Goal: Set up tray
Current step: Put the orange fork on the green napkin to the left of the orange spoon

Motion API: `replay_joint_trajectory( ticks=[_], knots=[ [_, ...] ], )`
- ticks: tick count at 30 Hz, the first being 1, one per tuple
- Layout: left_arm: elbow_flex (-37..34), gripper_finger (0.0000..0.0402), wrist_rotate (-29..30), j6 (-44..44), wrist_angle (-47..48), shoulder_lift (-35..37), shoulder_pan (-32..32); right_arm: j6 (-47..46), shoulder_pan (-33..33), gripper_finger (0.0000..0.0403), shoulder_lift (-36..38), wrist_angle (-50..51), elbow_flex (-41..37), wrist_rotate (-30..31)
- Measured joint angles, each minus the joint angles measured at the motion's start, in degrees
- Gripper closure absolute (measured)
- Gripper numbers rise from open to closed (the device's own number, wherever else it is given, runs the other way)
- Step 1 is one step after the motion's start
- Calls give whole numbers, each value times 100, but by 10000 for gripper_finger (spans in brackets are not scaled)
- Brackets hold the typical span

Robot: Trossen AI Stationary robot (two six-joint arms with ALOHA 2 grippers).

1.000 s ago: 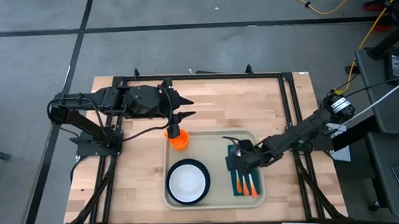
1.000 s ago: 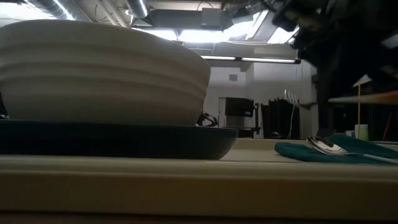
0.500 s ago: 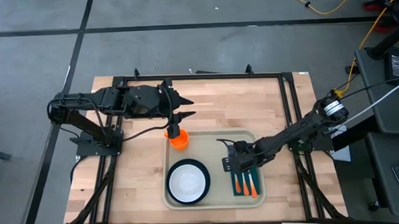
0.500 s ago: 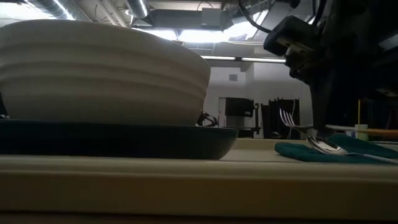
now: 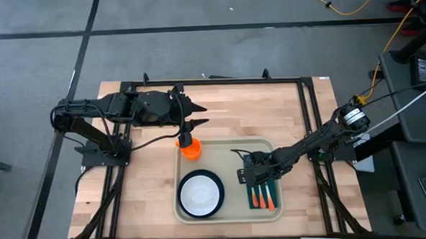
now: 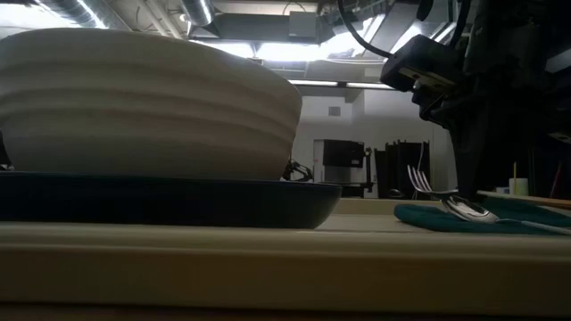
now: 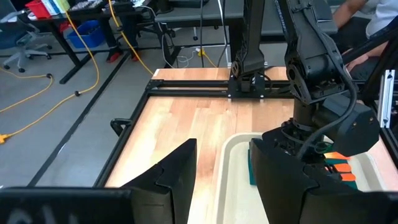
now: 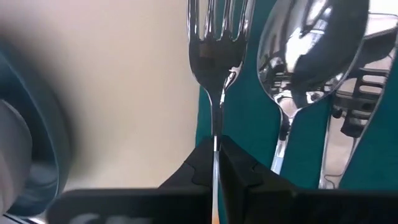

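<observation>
In the right wrist view the fork (image 8: pixel 216 46) has its tine tips cut off and its handle buried between the right end effector's (image 8: pixel 215 163) fingers. The spoon's (image 8: pixel 309 53) handle runs out of frame. The plate (image 8: pixel 28 130) is a blur.

Light wooden table (image 5: pixel 144 187) with black frame, beige tray (image 5: pixel 235 205) flat on it, orange cup (image 5: pixel 190 148) at tray's rim
</observation>
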State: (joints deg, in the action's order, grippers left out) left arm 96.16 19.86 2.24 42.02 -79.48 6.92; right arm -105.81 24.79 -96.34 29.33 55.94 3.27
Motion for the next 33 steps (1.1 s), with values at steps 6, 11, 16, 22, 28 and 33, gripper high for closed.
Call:
replay_joint_trajectory(
  ticks=[6, 11, 16, 22, 28, 33],
  knots=[
    [0, 256, 0, 0, -1, 0, 0, -62, 0, 392, 0, 58, 0, 0],
    [0, 256, 0, 0, -2, 0, -1, -62, -2, 392, 0, 71, 0, 2],
    [0, 256, 0, 0, -13, 0, 0, -66, 0, 391, 0, 111, 0, 2],
    [0, 256, 0, 0, -24, 0, -2, -68, 0, 391, 0, 133, 0, 1],
    [0, 256, 1, 0, -26, 0, -2, -56, -6, 390, -79, 81, 0, -81],
    [0, 256, 0, 0, -34, 0, -2, -31, -15, 390, -216, -148, 0, -146]
  ],
)
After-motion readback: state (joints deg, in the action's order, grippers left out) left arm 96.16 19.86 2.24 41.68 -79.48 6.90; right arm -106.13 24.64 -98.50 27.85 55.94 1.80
